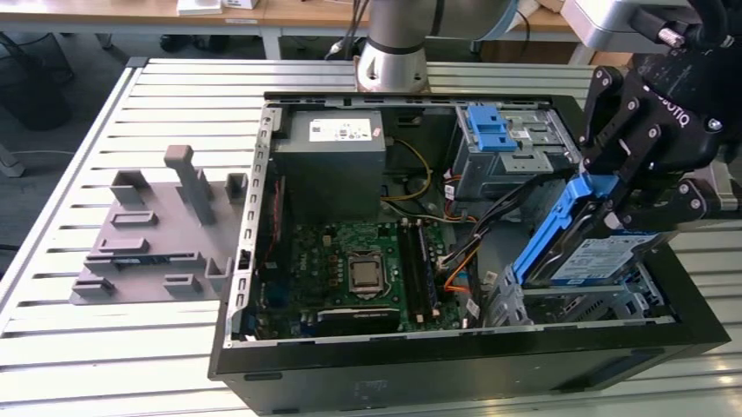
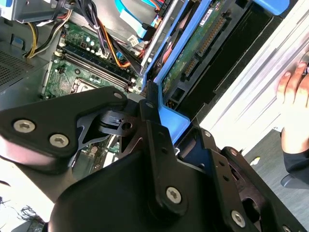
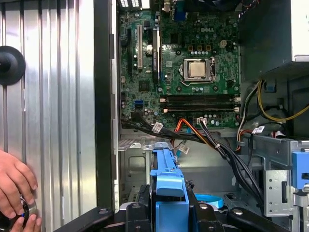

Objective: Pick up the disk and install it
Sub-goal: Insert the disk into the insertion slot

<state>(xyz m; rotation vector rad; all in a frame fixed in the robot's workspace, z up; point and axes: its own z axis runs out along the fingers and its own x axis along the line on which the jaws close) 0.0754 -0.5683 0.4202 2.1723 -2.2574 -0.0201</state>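
The disk (image 1: pixel 592 254), a silver drive with a blue-and-white label in a blue carrier bracket (image 1: pixel 547 228), hangs tilted above the metal drive bay (image 1: pixel 579 302) at the exterior view's right end of the open computer case. My black gripper (image 1: pixel 624 198) is shut on the disk's upper end. In the second wrist view the gripper (image 2: pixel 145 113) clamps the blue carrier (image 2: pixel 169 120), and the disk's green circuit underside (image 2: pixel 193 53) shows beyond it. In the first wrist view the carrier (image 3: pixel 166 179) sits between the black fingers (image 3: pixel 137 209).
The case holds a motherboard (image 1: pixel 360 269), a grey power supply (image 1: pixel 336 152), a cage with a light-blue latch (image 1: pixel 493 130) and loose cables (image 1: pixel 464 261). A grey moulded fixture (image 1: pixel 156 230) lies on the slatted table. A person's hand (image 3: pixel 14 186) rests beside the case.
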